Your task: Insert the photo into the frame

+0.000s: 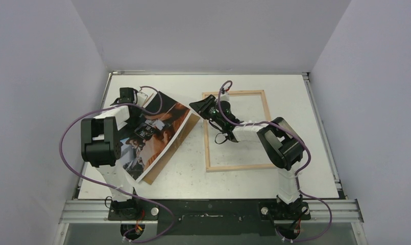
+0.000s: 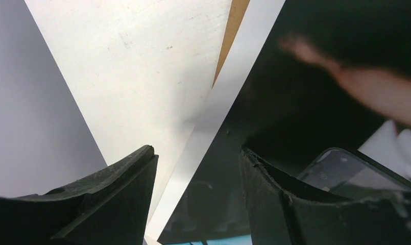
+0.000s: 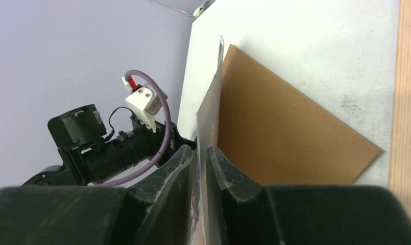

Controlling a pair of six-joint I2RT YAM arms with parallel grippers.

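Two end effectors: the right end effector (image 3: 200, 150) is pinched on the photo (image 1: 152, 135) edge; the left end effector (image 2: 198, 153) is spread astride its far border.
Photo: held up above the backing panel (image 3: 285, 138), just left of the frame (image 1: 239, 167).
Risk: the glossy sheet could be creased or lost from this thin pinch if dragged.
Frame: nothing is held inside; only table (image 1: 188, 173) is seen.

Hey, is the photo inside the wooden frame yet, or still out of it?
Out. The glossy white-bordered photo sits left of the thin light-wood frame in the top view, and the frame's opening shows only white table.
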